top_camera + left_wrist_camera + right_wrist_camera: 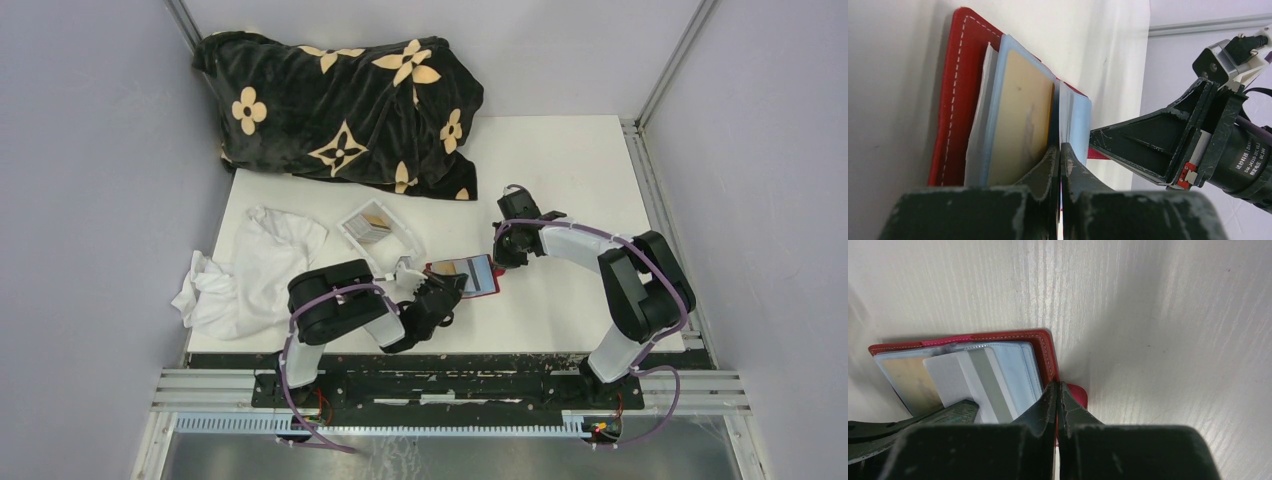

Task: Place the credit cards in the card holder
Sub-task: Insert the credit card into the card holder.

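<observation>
Black-and-white arms [340, 305] carry purple cables [285, 385]; left claw [1058, 147] and right claw [1057, 385] are scuffed black.

The red card holder [955, 100] lies open, yellow-orange and grey credit cards [968, 380] showing among its pale-blue sleeves.

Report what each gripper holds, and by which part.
Left gripper appears to pinch a pale credit card at its edge. Right gripper is shut at the holder's edge by the snap tab; a hold cannot be told.
</observation>
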